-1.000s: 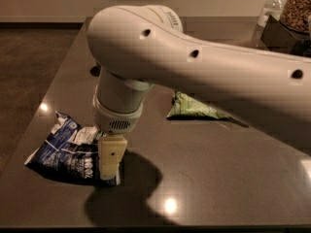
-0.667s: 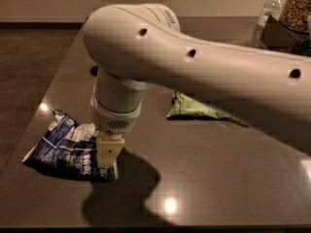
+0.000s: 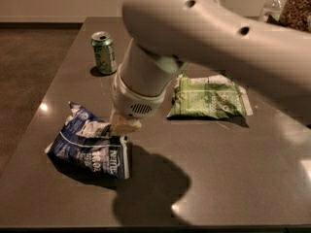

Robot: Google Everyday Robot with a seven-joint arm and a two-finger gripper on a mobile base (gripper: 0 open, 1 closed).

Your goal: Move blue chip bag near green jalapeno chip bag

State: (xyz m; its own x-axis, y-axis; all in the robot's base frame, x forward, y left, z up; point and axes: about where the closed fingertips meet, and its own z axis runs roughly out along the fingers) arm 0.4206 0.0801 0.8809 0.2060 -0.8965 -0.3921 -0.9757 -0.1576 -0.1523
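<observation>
The blue bag (image 3: 90,147) lies front-left on the table (image 3: 243,178), the green bag (image 3: 206,98) right and behind, the can (image 3: 104,52) farthest back. The gripper (image 3: 122,128) is at the blue bag's right edge.

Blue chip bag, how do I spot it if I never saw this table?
On the dark table, look at the near left part, by the robot's gripper. The blue chip bag there is crumpled and dark blue with white lettering, unlike the flat green jalapeno chip bag and the upright green can.

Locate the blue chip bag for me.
Lower left of the camera view: the blue chip bag lies crumpled with the gripper at its upper right edge; the green jalapeno chip bag sits apart, farther right.
</observation>
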